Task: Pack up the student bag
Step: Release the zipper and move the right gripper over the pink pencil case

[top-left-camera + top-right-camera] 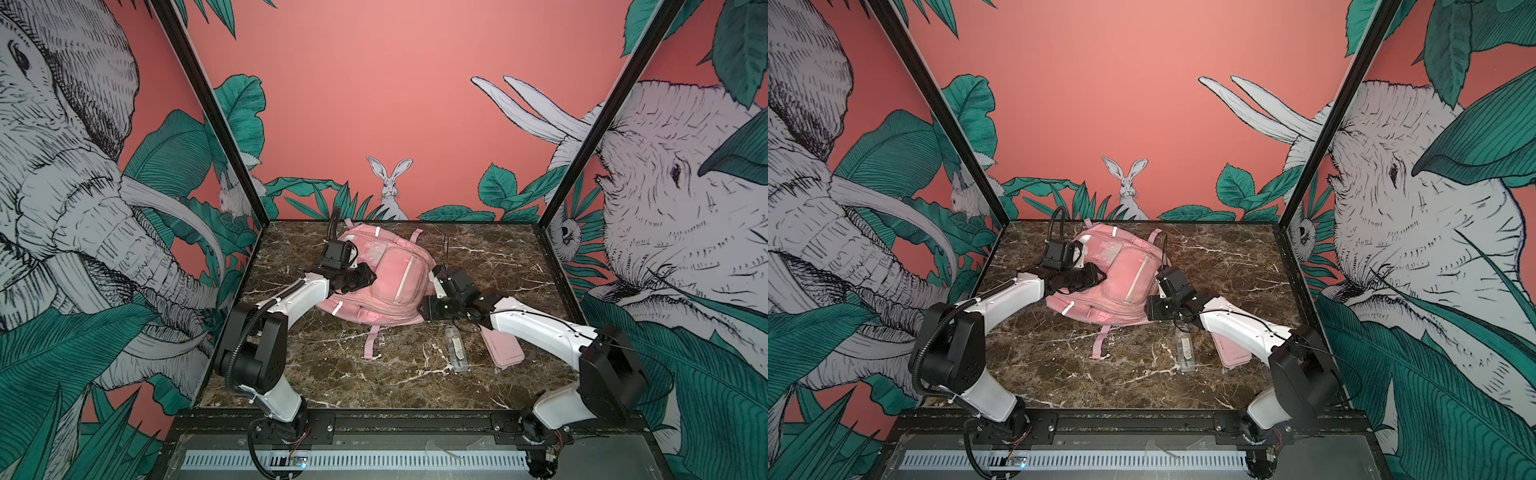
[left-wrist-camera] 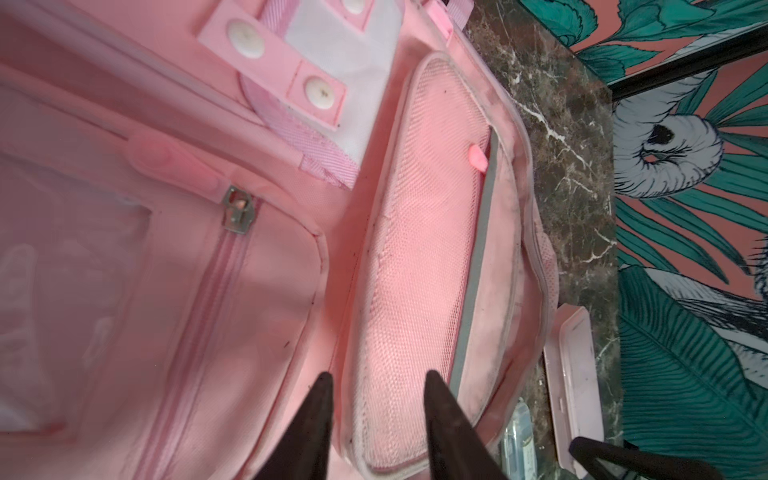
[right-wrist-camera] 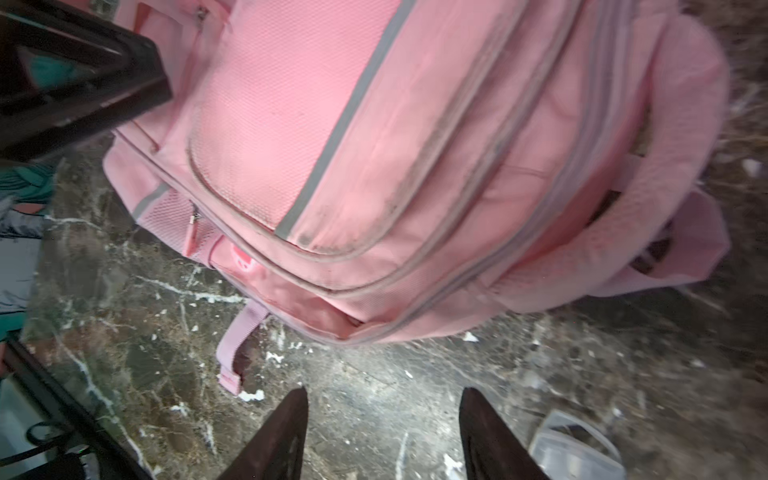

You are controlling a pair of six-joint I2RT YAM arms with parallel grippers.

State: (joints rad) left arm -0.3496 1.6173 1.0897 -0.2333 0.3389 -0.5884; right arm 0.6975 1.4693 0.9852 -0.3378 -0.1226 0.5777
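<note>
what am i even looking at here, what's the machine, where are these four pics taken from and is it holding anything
You are looking at two robot arms at a table: the left arm and the right arm. Each ends in two dark fingers that pinch things.

The two wide pictures come from one camera head looking down on the whole scene, so they look almost alike. The two close-ups come from small cameras on the arms' wrists, looking out along the fingers.

On the marble table lies a pink backpack, front pockets up. Near the right arm lie a flat pink pencil case and a small clear case.

The left arm's fingers are apart over the backpack. The right arm's fingers are apart over bare marble beside it. Neither holds anything.
</note>
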